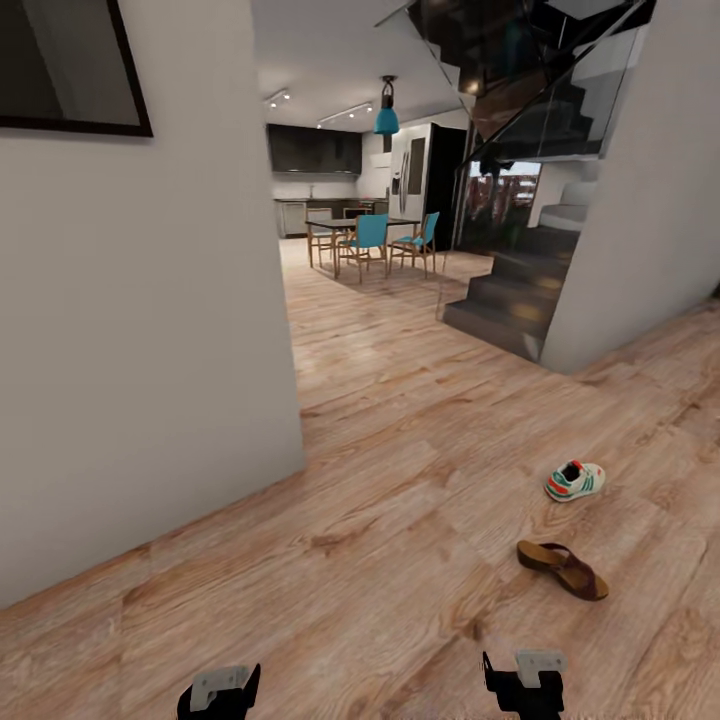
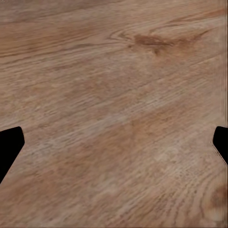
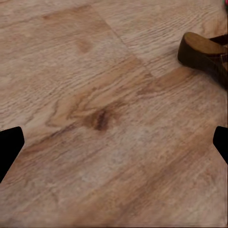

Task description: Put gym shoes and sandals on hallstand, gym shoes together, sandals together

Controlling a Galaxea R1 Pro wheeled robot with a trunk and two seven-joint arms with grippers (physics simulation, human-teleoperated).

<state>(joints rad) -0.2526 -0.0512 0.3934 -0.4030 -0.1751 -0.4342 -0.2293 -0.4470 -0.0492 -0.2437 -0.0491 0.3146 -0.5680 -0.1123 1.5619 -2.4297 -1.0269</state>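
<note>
One white gym shoe (image 1: pixel 575 481) with green stripes and an orange heel lies on the corridor floor (image 1: pixel 400 520) at the right. A dark-brown sandal (image 1: pixel 563 569) lies just nearer to me, and its heel end (image 3: pixel 205 54) shows in the right wrist view. The hallstand is out of view. My left gripper (image 1: pixel 220 692) and right gripper (image 1: pixel 524 685) hang low at the picture's near edge, both short of the shoes. Both wrist views show dark fingertips (image 2: pixel 9 147) (image 3: pixel 9 147) spread wide apart over bare planks, with nothing held.
A white wall (image 1: pixel 140 350) ends in a corner close on the left. Dark stairs (image 1: pixel 515 295) with a glass rail and a white wall (image 1: pixel 640 200) stand at the right. Far ahead are a dining table with teal chairs (image 1: pixel 370 240) and a kitchen.
</note>
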